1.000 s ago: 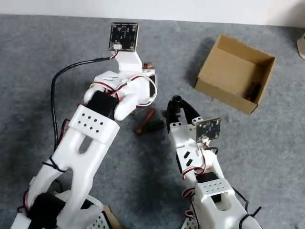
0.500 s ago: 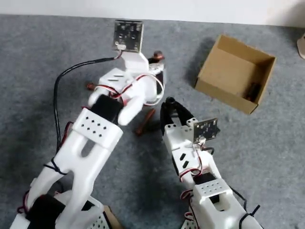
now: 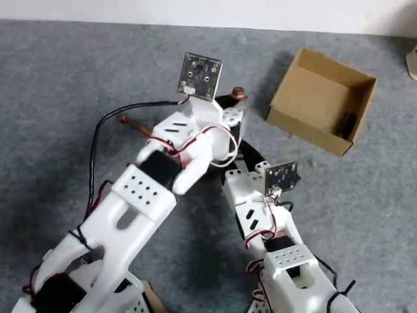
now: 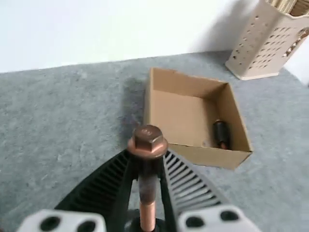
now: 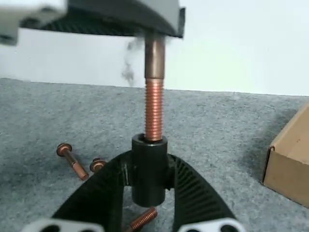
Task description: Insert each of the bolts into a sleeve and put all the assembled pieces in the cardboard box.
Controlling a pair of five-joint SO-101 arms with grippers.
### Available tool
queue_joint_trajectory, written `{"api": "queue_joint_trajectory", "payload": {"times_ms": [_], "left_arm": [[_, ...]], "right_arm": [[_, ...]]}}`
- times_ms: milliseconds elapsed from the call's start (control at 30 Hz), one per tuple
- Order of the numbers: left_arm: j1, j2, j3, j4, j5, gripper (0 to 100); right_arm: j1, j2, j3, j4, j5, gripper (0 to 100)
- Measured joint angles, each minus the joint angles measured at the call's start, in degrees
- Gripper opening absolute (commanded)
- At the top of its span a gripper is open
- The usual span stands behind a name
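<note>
Two white plastic arms (image 3: 127, 195), black servo blocks (image 3: 159, 171), red and white wires (image 3: 218, 130), looping black cable (image 3: 96, 143), square camera boards (image 3: 199, 77), black ribbed hands (image 4: 147, 162).

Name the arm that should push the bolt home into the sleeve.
Left. The left tool holds the bolt in line with the sleeve, threaded tip already in its mouth, while the right tool clamps the sleeve. The left likely need only push on.
</note>
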Motion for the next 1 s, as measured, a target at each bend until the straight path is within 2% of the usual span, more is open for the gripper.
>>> {"api": "queue_joint_trajectory", "payload": {"times_ms": [200,567,833,1000], "left_arm": [[0.62,-4.04,0.0,2.64,2.55,0],[0.53,-4.31,3.6,4.92,1.05,0],[0.7,-4.31,7.82,-3.25,-2.64,0],[0.7,-4.31,7.82,-4.31,-2.64,0]], "right_arm": [[-0.09,0.0,0.0,0.0,0.0,0.5],[-0.09,0.0,0.0,0.0,0.0,0.5],[0.09,0.0,0.0,0.0,0.0,0.5],[0.09,0.0,0.0,0.0,0.0,0.5]]}}
